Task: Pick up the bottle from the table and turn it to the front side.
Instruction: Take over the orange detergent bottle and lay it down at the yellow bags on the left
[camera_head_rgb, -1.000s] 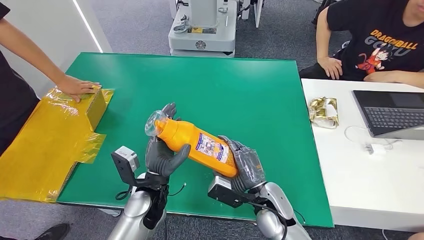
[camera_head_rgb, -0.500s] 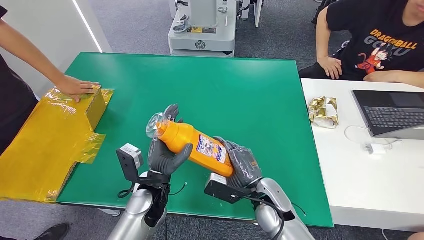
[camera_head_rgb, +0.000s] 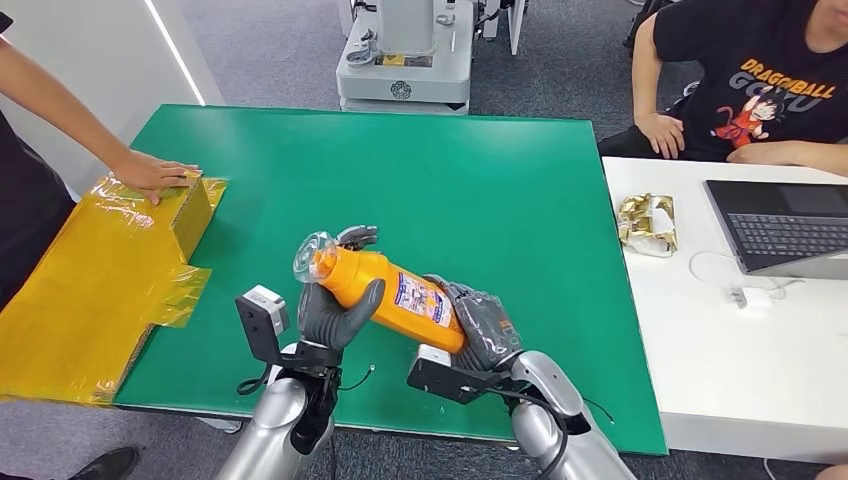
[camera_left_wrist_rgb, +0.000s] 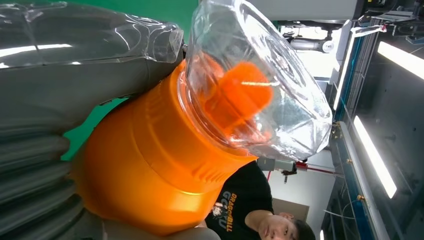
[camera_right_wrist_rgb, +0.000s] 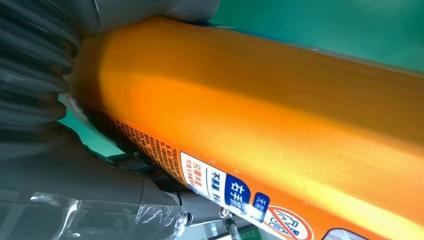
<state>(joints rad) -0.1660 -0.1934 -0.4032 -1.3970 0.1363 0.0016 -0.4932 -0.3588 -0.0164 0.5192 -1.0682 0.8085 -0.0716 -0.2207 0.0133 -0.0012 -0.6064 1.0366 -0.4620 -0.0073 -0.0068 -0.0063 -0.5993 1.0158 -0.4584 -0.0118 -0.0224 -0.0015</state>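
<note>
An orange bottle (camera_head_rgb: 385, 294) with a clear plastic cap (camera_head_rgb: 312, 256) and a printed label lies tilted above the green table (camera_head_rgb: 440, 180), held between both hands. My left hand (camera_head_rgb: 335, 310) grips its neck end, thumb across the front. My right hand (camera_head_rgb: 482, 328) grips its base. The left wrist view shows the bottle's shoulder (camera_left_wrist_rgb: 150, 160) and clear cap (camera_left_wrist_rgb: 260, 85) close up. In the right wrist view the orange bottle body (camera_right_wrist_rgb: 260, 105) and its label text fill the space beside my right hand (camera_right_wrist_rgb: 45, 80).
A person's hand (camera_head_rgb: 152, 175) rests on a yellow wrapped box (camera_head_rgb: 190, 210) at the table's left edge. Another person (camera_head_rgb: 750, 90) sits at the white table (camera_head_rgb: 740, 350) on the right, beside a laptop (camera_head_rgb: 785, 225) and crumpled foil (camera_head_rgb: 648, 222). A robot base (camera_head_rgb: 405, 60) stands behind.
Both hands have drawn the bottle slightly nearer and to the left, and the bottle has rolled a little in their grip. The left fingers curl further over the neck.
</note>
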